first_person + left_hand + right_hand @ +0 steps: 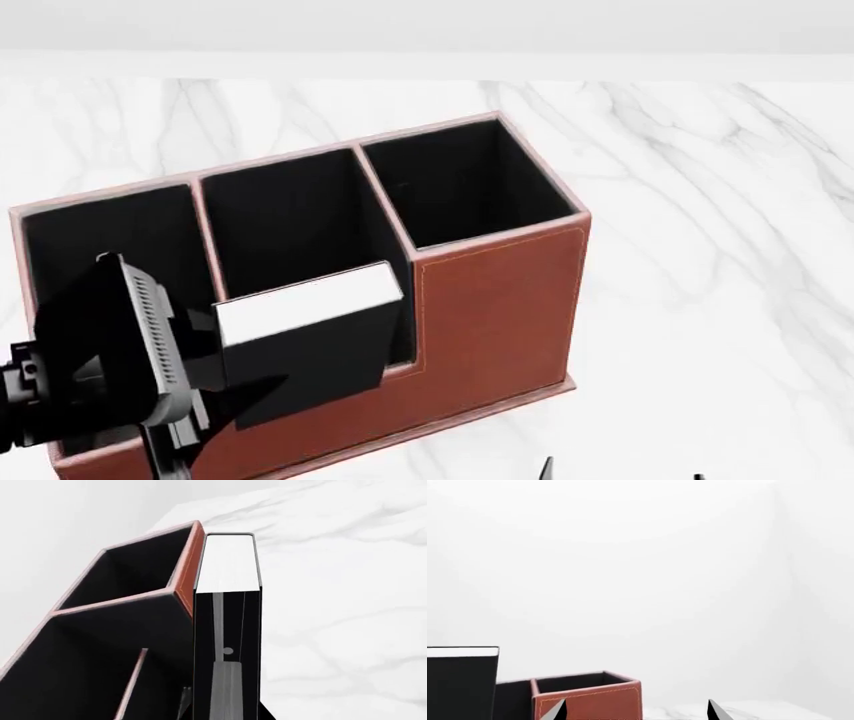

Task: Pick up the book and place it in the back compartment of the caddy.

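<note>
while the left gripper (200, 380) clamps the book (314, 335) upright over the caddy (494, 300), near its low front cell, the book reads stiff, dark and matte. hold across covers. right gripper (637, 710) spread, empty.

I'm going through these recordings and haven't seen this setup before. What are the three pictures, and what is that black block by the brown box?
These are simulator renders of a two-armed robot. One picture looks down from its head; the other two come from cameras near each arm's tool. On a white marble table stands a reddish-brown caddy with black-lined cells. The black block is a book with white page edges, held upright by the left tool above the caddy's low front part. The right tool is open and empty; only its fingertips show.
</note>
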Available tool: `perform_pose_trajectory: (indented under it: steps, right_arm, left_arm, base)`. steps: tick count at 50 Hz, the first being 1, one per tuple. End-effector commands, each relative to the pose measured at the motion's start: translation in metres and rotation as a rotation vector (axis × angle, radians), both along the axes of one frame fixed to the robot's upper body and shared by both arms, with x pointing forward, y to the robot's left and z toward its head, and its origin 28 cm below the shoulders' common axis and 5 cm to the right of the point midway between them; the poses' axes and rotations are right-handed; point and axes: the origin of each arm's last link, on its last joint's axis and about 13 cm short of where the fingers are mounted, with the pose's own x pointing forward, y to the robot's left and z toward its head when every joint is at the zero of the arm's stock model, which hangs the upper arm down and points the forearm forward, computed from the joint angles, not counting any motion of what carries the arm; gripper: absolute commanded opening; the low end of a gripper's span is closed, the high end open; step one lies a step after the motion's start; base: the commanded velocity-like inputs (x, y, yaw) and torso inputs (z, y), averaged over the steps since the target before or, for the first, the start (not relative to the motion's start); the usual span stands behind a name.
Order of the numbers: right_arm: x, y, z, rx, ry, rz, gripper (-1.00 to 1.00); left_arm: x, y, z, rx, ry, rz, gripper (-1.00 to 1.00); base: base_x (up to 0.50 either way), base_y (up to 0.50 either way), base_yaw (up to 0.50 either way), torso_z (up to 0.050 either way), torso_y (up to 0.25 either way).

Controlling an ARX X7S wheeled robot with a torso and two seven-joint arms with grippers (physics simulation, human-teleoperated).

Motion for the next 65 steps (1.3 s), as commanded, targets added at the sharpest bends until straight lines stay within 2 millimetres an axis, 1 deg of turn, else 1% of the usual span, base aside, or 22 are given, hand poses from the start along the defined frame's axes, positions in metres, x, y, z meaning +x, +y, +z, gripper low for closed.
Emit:
perform_pose_trajectory:
  steps: [1, 12, 19, 33, 42, 54, 65]
  right_arm:
    - [0.0, 0.001, -0.001, -0.004, 0.004, 0.002, 1.0]
    - [0.001, 0.001, -0.003, -0.008, 0.01, 0.004, 1.0]
    - [0.001, 0.001, -0.004, -0.008, 0.012, 0.005, 1.0]
    - [0.001, 0.002, -0.004, -0.008, 0.013, 0.008, 1.0]
    - [0.001, 0.001, -0.003, -0.009, 0.013, 0.008, 1.0]
    - [0.003, 0.002, -0.005, -0.01, 0.018, 0.011, 1.0]
    - [0.004, 0.002, -0.006, -0.012, 0.022, 0.012, 1.0]
  left_arm:
    - [0.005, -0.002, 0.013, -0.068, -0.053, 0.022, -1.0]
    - [0.013, 0.0, 0.014, -0.083, -0.063, 0.037, -1.0]
    - [0.022, -0.001, 0.011, -0.085, -0.066, 0.057, -1.0]
    - [0.032, -0.004, 0.008, -0.091, -0.058, 0.059, -1.0]
    - [0.042, -0.004, 0.006, -0.098, -0.043, 0.065, -1.0]
    - [0.055, 0.0, -0.005, -0.091, -0.023, 0.093, -1.0]
    - [0.066, -0.003, -0.012, -0.097, -0.007, 0.095, -1.0]
  base:
    - [0.0, 0.0, 0.0, 0.0, 0.0]
    - [0.0, 0.0, 0.0, 0.0, 0.002]
    - [0.0, 0.0, 0.0, 0.0, 0.001]
    - [0.0, 0.0, 0.0, 0.001, 0.001]
    - [0.0, 0.0, 0.0, 0.0, 0.001]
    - [0.0, 0.0, 0.0, 0.0, 0.001]
    - [0.0, 0.0, 0.0, 0.001, 0.002]
